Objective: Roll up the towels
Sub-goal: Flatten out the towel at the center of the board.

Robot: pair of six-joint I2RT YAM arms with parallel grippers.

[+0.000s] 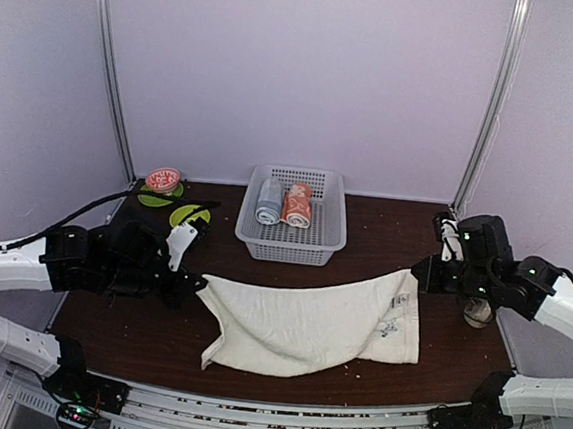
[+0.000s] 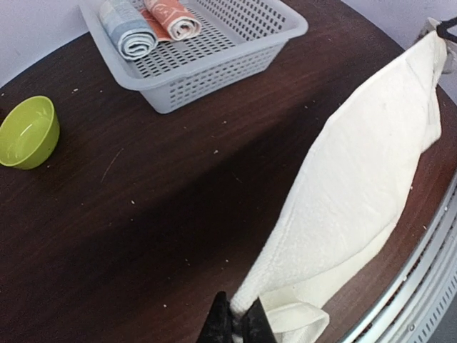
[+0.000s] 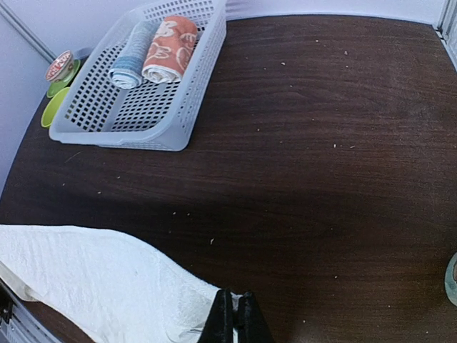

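A cream-white towel hangs stretched between both arms over the dark table. My left gripper is shut on its left corner; in the left wrist view the black fingertips pinch the bunched cloth of the cream-white towel. My right gripper is shut on the right corner, the cream-white towel pinched at my right gripper's tips. A salmon-orange towel with white prints lies rolled in the grey basket.
A grey-blue rolled towel lies beside the orange one in the basket. Green bowls and a red-lidded tin sit at the back left. A small round object lies under the right arm. Metal rails run along the near edge.
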